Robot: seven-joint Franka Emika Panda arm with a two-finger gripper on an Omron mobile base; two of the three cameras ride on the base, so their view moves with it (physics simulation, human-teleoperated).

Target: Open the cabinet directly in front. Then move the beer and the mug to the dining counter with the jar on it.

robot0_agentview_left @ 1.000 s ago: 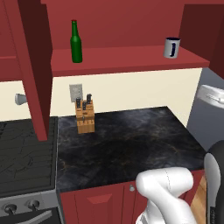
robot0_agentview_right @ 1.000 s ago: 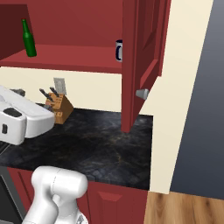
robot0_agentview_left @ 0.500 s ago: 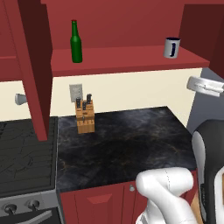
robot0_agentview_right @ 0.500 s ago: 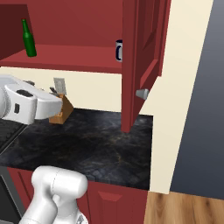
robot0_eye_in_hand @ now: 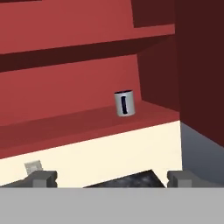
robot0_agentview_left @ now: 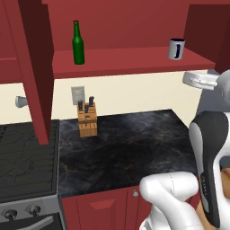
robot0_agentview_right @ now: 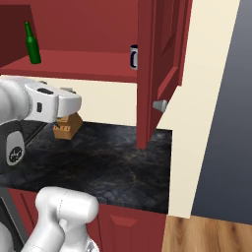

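The red cabinet point(robot0_agentview_left: 130, 57) stands open, both doors swung wide. On its shelf the dark-green beer point(robot0_agentview_left: 78, 42) stands at the left and the white-grey mug point(robot0_agentview_left: 176, 48) at the right. The beer point(robot0_agentview_right: 33, 43) also shows at the far left of the shelf in the right base view, where the door edge partly covers the mug point(robot0_agentview_right: 134, 56). My gripper point(robot0_eye_in_hand: 112, 179) is open with nothing between its fingertips point(robot0_eye_in_hand: 43, 178), below and short of the mug point(robot0_eye_in_hand: 124, 103). The hand point(robot0_agentview_left: 200, 80) hovers in front of the worktop's middle. The dining counter and the jar are out of view.
A knife block point(robot0_agentview_left: 87, 119) stands at the back of the black worktop point(robot0_agentview_left: 126, 152), under a wall outlet point(robot0_agentview_left: 77, 94). A stove point(robot0_agentview_left: 27, 166) lies to the left. The open left door point(robot0_agentview_left: 33, 67) and right door point(robot0_agentview_right: 157, 64) with its knob point(robot0_agentview_right: 160, 105) hang over the worktop.
The arm has lifted and carried the hand toward the cabinet's right side, closer to the mug. Jaws stay wide. Beer, mug and doors have not moved.
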